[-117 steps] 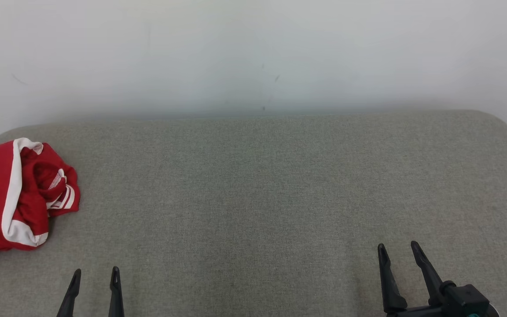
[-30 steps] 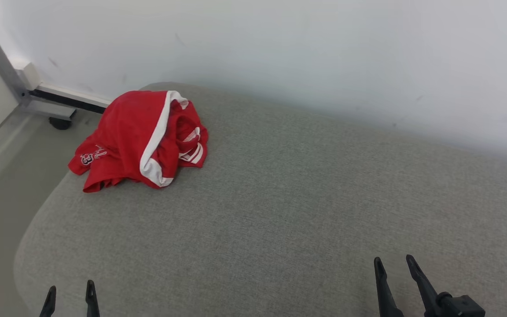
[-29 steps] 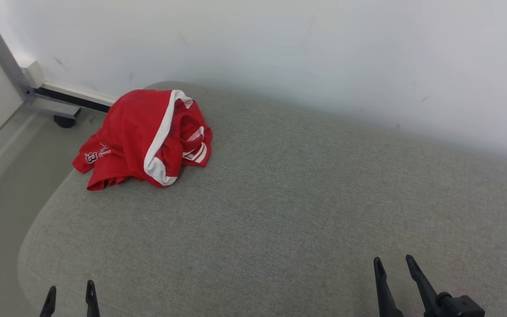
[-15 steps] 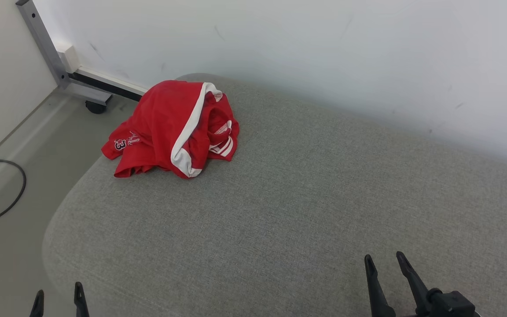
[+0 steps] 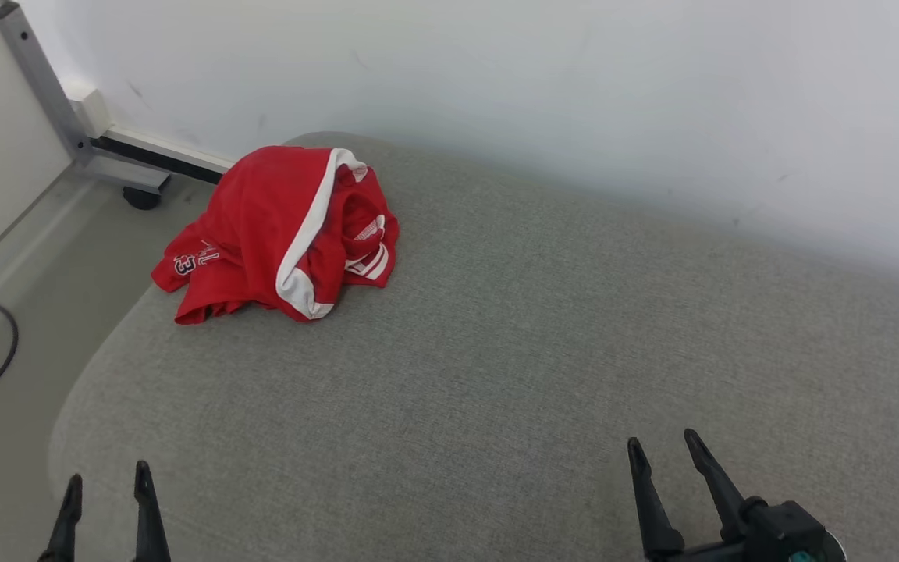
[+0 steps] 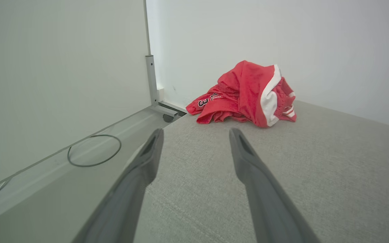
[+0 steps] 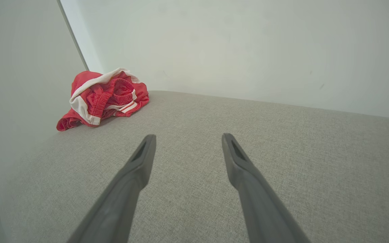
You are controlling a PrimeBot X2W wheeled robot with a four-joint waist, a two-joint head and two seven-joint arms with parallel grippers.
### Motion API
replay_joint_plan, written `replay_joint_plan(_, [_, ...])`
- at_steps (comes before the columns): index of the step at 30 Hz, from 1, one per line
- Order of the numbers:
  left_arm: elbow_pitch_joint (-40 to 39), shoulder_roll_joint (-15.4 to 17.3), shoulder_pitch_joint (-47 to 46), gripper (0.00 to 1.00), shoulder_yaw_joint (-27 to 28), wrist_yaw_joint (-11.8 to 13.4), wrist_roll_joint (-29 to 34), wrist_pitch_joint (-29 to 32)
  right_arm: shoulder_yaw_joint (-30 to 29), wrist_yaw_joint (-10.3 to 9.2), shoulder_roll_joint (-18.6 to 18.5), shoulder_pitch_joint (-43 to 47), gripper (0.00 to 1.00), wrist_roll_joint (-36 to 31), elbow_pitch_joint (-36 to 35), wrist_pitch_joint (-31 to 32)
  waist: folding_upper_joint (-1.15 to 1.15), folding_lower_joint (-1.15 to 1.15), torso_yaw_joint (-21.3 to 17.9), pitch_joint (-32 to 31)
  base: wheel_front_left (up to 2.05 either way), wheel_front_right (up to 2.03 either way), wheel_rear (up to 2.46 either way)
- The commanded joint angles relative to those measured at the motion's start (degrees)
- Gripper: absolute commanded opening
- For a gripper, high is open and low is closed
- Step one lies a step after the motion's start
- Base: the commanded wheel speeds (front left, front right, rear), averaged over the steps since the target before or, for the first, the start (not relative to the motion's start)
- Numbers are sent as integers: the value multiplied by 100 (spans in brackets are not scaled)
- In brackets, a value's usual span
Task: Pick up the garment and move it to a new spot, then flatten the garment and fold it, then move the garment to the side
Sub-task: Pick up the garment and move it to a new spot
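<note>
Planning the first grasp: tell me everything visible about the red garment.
The red garment is a crumpled heap of mesh-looking sports fabric with a broad white stripe, thinner white bands and a gathered elastic waistband. A printed 3 shows on one flap. It lies unfolded at the far left corner of the grey upholstered surface, its edge at the rim. Nothing else touches it.

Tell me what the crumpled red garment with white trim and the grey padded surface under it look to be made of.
Crumpled red garment: likely a synthetic sports mesh, matte; a fine dotted texture shows in the left wrist view, and a gathered elastic waistband in the right wrist view.
Grey padded surface: woven upholstery cloth, matte, with a visible fine weave.
</note>
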Motion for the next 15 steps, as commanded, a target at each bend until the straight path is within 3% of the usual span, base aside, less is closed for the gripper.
replay_joint_plan(1, [23,-9,-187,100,28,-17,-21,-11,27,-12,-12,-117,100,-12,-25,-14,0,0,-352,207,0,0,0])
replay_joint_plan(7, [127,9,-963,100,300,-76,-237,-10,226,-12,-12,-451,100,29,-52,-15,0,0,-1016,536,0,0,0])
replay_joint_plan(15, [595,736,-2386,100,334,-95,-453,-11,314,-12,-11,-905,100,100,-207,-14,0,0,-1813,1142,0,0,0])
